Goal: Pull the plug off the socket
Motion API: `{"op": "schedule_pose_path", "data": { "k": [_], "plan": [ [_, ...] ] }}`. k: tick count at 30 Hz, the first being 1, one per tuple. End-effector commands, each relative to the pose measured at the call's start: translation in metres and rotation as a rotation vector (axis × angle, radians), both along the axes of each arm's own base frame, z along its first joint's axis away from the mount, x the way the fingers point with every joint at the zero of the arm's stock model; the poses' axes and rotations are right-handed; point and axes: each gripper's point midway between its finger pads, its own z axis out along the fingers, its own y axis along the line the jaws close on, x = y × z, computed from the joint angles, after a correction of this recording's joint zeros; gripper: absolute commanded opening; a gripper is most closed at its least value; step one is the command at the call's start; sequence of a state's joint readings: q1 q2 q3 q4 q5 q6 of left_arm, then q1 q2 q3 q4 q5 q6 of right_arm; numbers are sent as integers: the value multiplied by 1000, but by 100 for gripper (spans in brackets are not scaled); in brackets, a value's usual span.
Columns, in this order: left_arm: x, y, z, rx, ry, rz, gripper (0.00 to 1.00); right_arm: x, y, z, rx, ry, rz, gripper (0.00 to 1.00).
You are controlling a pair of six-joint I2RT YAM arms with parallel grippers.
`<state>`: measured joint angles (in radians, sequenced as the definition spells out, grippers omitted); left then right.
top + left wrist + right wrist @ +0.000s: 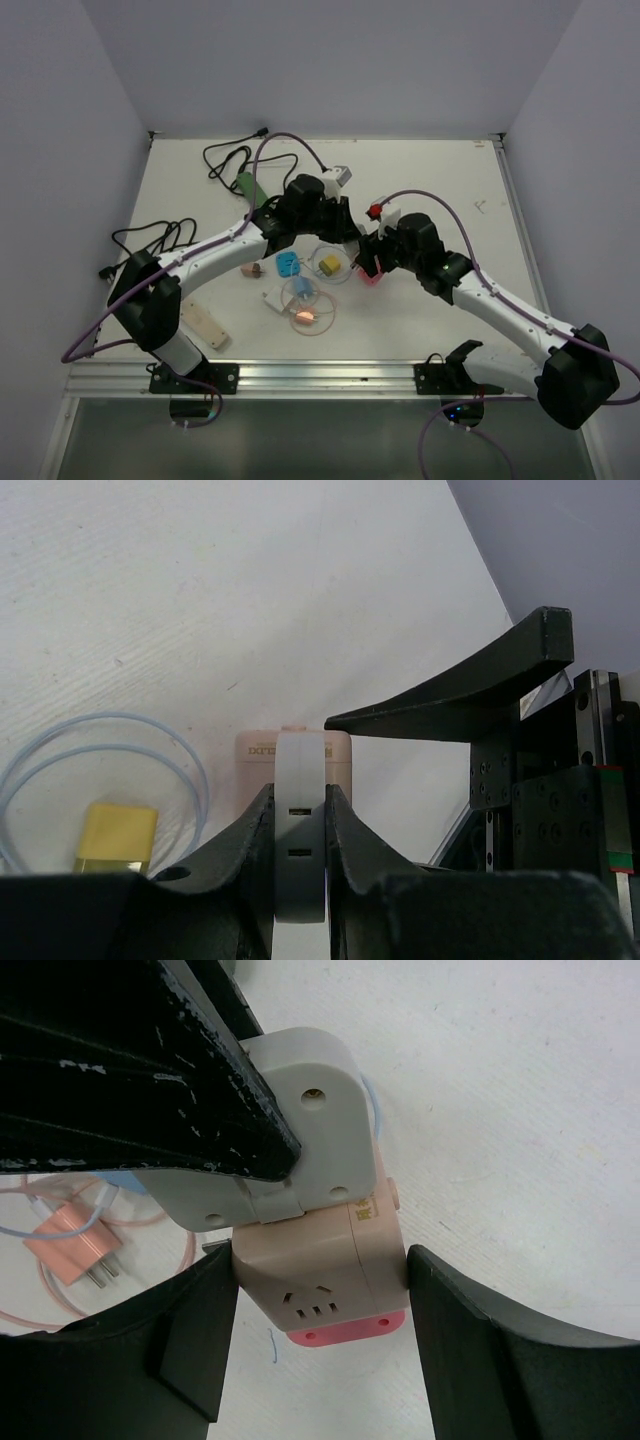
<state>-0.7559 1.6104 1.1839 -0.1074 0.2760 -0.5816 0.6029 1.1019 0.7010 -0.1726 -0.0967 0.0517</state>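
The beige socket cube (pixel 320 1270) with a pink base sits between my right gripper's (pixel 320 1260) fingers, which press on its two sides. A grey-white plug (pixel 300 1110) is joined to the socket's top. My left gripper (pixel 300 830) is shut on that plug (pixel 300 780), with the beige socket (pixel 258 752) just behind it. One black left finger (pixel 150 1060) lies over the plug in the right wrist view. From above, the two grippers (pixel 342 236) (pixel 368 258) meet above mid-table, and the socket (pixel 371 277) shows only as a pink patch.
Small chargers with coiled cables lie near the grippers: blue (pixel 287 264), yellow (pixel 329 264), orange (pixel 304 316), white (pixel 277 298). Black cables (pixel 160 237) lie at the left and far left. A green object (pixel 246 185) and a wooden strip (pixel 205 325) lie on the left.
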Motion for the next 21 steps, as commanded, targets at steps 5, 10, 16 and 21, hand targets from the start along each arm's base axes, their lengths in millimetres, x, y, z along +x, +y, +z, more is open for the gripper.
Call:
{"op": "schedule_pose_path", "data": {
  "k": [5, 10, 16, 21],
  "plan": [
    [50, 24, 75, -56, -182, 100, 0, 2, 2, 4, -61, -5, 16, 0],
    [69, 50, 102, -83, -223, 165, 0, 1, 1, -8, -99, 37, 11, 0],
    [82, 79, 117, -65, -260, 231, 0, 1, 1, -11, -116, 48, 15, 0],
    [81, 86, 128, -84, -278, 236, 0, -1, 2, -18, -128, 69, 23, 0]
  ]
}}
